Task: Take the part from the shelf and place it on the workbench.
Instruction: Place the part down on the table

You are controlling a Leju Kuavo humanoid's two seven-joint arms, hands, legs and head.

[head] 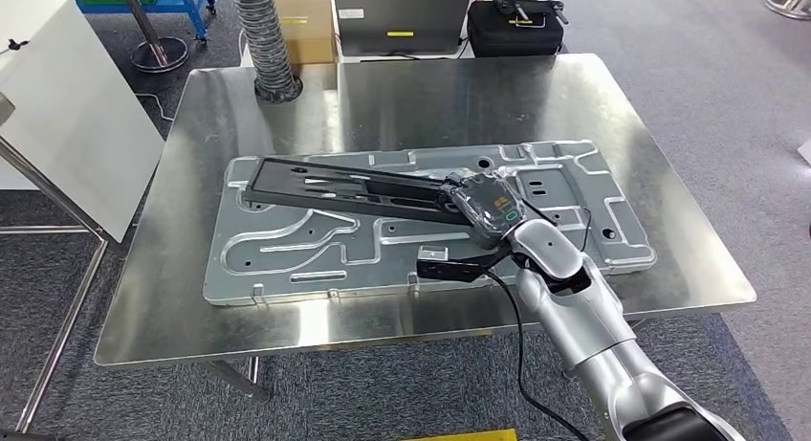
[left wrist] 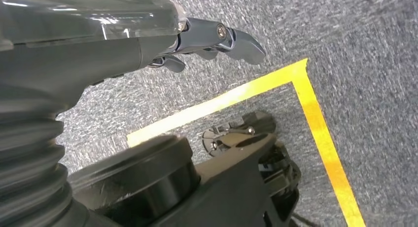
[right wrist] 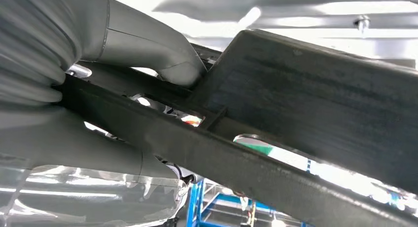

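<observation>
A long black frame part [head: 344,187] lies slanted over the large stamped silver panel [head: 287,250] on the steel workbench [head: 574,97]. My right hand [head: 483,207] grips the part's near right end; its far left end is at the panel's back left corner. The right wrist view shows the black part [right wrist: 305,99] up close with my thumb [right wrist: 162,59] pressed on it. My left hand [left wrist: 217,40] hangs over grey carpet, fingers slightly curled, holding nothing.
A ribbed grey hose [head: 266,39] stands at the workbench's back left. Behind the bench are a laptop [head: 400,20], a cardboard box [head: 304,25] and a black case [head: 516,25]. A white cabinet [head: 67,106] stands left. Yellow floor tape [left wrist: 315,128] lies below me.
</observation>
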